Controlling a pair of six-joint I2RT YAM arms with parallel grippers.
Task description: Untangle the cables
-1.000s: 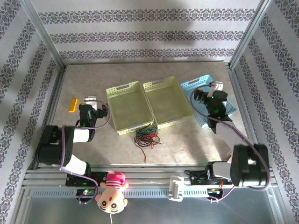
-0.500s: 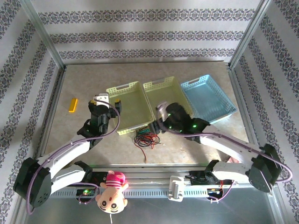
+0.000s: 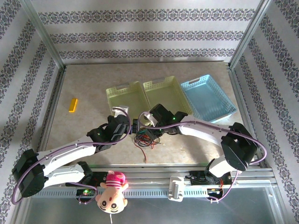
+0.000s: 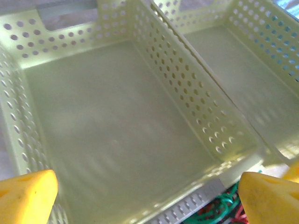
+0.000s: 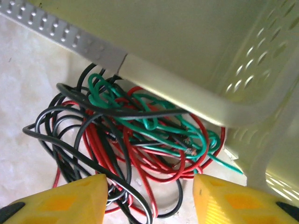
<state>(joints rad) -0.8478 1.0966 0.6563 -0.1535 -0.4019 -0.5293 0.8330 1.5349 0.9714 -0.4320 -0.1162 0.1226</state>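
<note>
The cables (image 3: 145, 139) lie in one tangled heap of thin black, red and green strands on the table, against the near wall of the pale yellow trays. My right gripper (image 3: 153, 130) hovers just above the heap. In the right wrist view the tangle (image 5: 135, 135) spreads between and beyond my open right gripper (image 5: 149, 200), and part of it runs under the tray's rim. My left gripper (image 3: 127, 122) is just left of the heap, over the left tray's near wall. It is open (image 4: 147, 200) with nothing in it, and a bit of green and red cable (image 4: 219, 212) shows beside its right finger.
Two pale yellow perforated trays (image 3: 122, 96) (image 3: 174, 87) and a blue tray (image 3: 219, 91) stand side by side behind the heap. A yellow block (image 3: 73, 104) lies at the far left. A doll (image 3: 112, 186) hangs on the front rail.
Both arms have swung in from the sides to the cable heap: the left gripper moved right and nearer, the right gripper moved left from the blue tray. The heap has not moved.
</note>
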